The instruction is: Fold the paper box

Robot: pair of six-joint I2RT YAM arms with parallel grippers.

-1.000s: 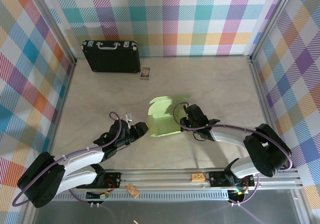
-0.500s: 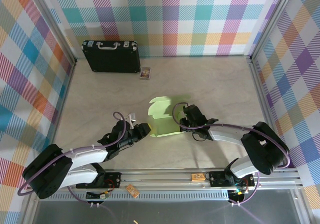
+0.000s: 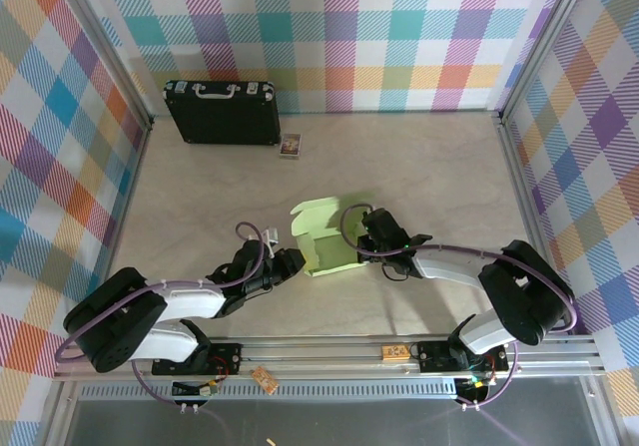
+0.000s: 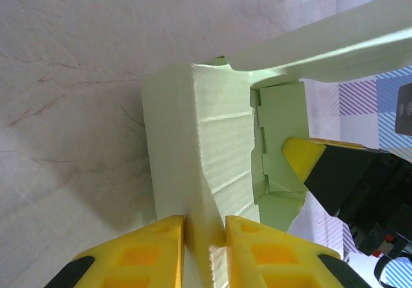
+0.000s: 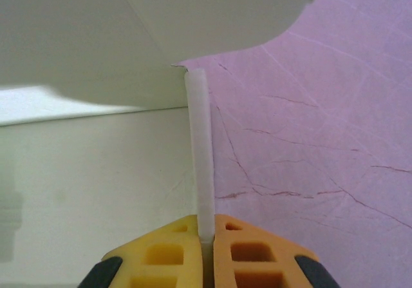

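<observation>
I am holding the paper box [image 3: 321, 244] on the table, well in front of the black briefcase [image 3: 222, 113] and to its right. My left gripper [image 3: 294, 259] is pinching the box's left wall. My right gripper [image 3: 366, 231] is clamping its thin right wall, jaws nearly together.

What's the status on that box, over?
Left gripper pinching one wall of the paper box. Right gripper pinching a thin edge opposite. Box part-folded, top flap open. Black case far back, not in the way.
</observation>
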